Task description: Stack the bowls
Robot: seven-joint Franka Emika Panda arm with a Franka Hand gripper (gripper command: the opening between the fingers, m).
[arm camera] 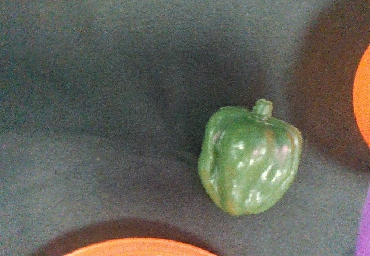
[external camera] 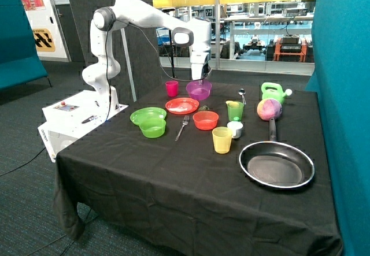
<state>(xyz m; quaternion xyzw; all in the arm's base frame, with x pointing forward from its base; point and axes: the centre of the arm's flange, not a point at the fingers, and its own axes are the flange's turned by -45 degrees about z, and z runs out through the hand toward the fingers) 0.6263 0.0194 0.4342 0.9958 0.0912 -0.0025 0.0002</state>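
Table (external camera: 173,175), black cloth. Tool (external camera: 198,78): hangs directly above the purple bowl (external camera: 199,89), at or touching its far rim; whether its fingers are apart or together cannot be told, and they do not appear in the wrist view. Purple bowl: at the far side of the table, just beside the pink cup (external camera: 171,88), which is at its 9 o'clock; seemingly raised off the cloth, though not certain. Red plate (external camera: 182,106): just in front of the purple bowl, at its 7 o'clock. Orange bowl (external camera: 206,119): on the cloth at 4 o'clock of the red plate, apart from the other bowls. Green bowl (external camera: 152,128): on the cloth, touching the near edge of the green plate (external camera: 147,115); well apart from the orange bowl, with a fork (external camera: 182,126) between them. No bowl sits inside another. Yellow cup (external camera: 222,139): at 5 o'clock of the orange bowl. Green cup (external camera: 235,110): at 2 o'clock of the orange bowl. Frying pan (external camera: 277,163): near right corner, handle pointing to the far side. Wrist view: green pepper (arm camera: 250,159) lying on the cloth, stem up, between two orange rims at the picture's edges.
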